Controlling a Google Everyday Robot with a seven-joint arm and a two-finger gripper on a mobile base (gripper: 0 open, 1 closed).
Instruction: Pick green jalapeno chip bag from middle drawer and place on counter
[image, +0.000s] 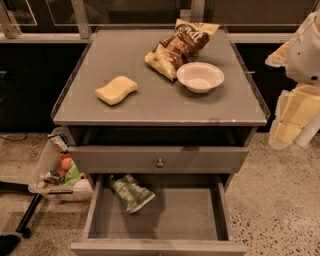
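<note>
Robot test lab, acrylic-rimmed counter (150, 107), terrazzo floor (280, 200), end effector (295, 131) far right

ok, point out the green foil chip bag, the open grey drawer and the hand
Green foil chip bag (131, 193), camera view, middle.
Open grey drawer box (177, 216), camera view, bare floor.
Robot's pale hand (295, 130), camera view, right edge, lower end.

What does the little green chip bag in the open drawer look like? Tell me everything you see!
The green jalapeno chip bag is small, shiny and crinkly, like foil, and is green with white patches. It lies flat and slanted on the grey floor of the open middle drawer, towards the back-left corner, with its upper end in shadow. Only the drawer floor seems to touch it. The gripper is far from it, at the right edge of the view beside the counter.
</note>
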